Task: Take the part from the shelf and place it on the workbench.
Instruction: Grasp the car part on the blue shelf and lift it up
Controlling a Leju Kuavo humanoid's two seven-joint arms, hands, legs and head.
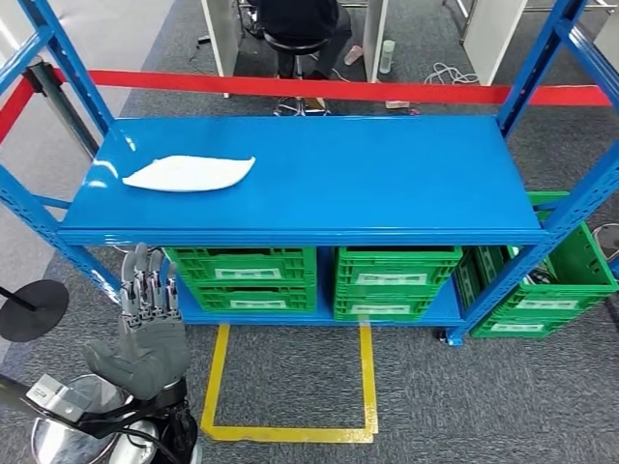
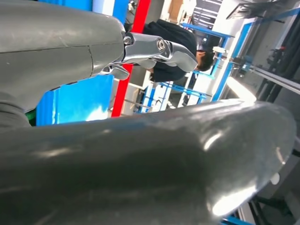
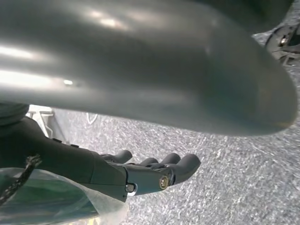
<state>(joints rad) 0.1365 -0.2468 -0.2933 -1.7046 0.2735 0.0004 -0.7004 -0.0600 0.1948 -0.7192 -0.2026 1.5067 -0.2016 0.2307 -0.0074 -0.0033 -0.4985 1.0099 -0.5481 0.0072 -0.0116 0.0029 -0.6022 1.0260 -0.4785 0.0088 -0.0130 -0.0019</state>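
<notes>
The part (image 1: 189,173), a flat white leaf-shaped piece, lies on the left half of the blue shelf's top board (image 1: 379,179). My left hand (image 1: 148,324) is raised below and in front of the shelf's left end. Its fingers are spread and straight, it holds nothing, and it stays short of the part. In the left wrist view one finger (image 2: 159,49) of that hand stretches out toward the blue shelf. My right hand (image 3: 148,173) hangs over grey carpet with its fingers loosely extended and nothing in them.
Green crates (image 1: 248,278) (image 1: 394,282) fill the lower shelf, and another (image 1: 554,275) stands at the right. Red barrier tape (image 1: 329,89) runs behind the shelf, with a seated person (image 1: 299,29) beyond it. Yellow floor marking (image 1: 292,430) lies before the shelf. A black round base (image 1: 33,307) sits left.
</notes>
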